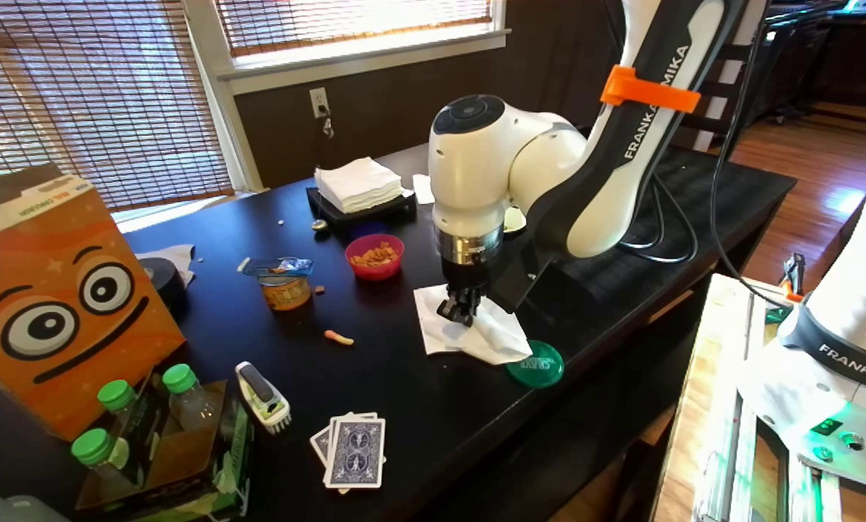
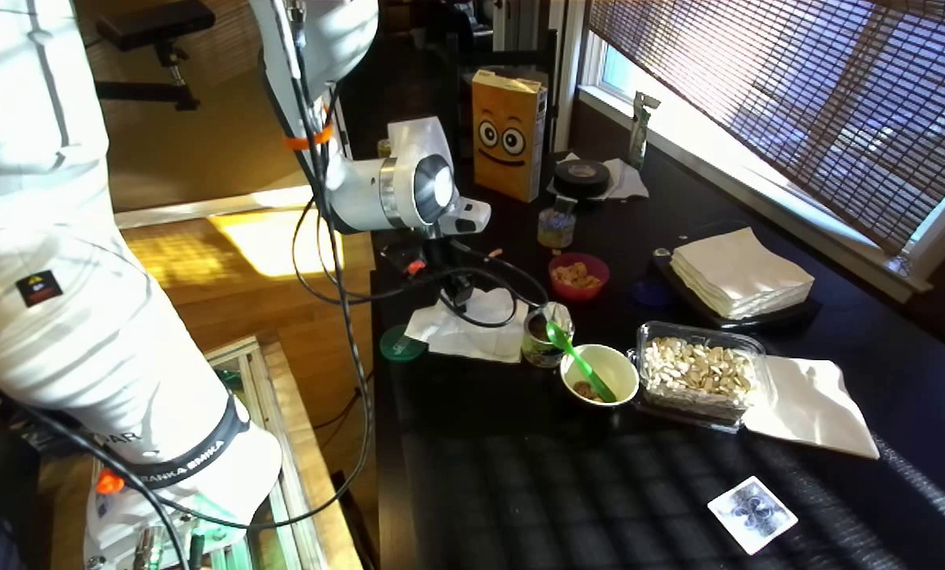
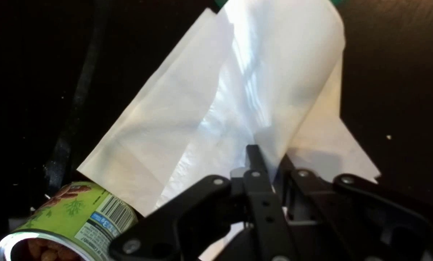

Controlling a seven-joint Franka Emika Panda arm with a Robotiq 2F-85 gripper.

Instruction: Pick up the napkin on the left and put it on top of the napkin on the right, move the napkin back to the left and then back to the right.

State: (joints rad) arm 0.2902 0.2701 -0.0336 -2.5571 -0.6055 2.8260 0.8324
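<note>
A white napkin spreads on the dark table under my gripper, its fold rising into a crease between the fingertips. The jaws are close together, shut on that crease. Several paper layers show along its edges; whether this is one napkin or two stacked I cannot tell. In an exterior view the gripper points down onto the napkin, near the table's edge. Another white napkin lies flat farther right in an exterior view, partly covered by a clear seed box.
A green lid touches the napkin's edge. An open can stands close beside it, and a white bowl with a green spoon adjoins the can. Nearby are a pink bowl, a napkin stack and playing cards.
</note>
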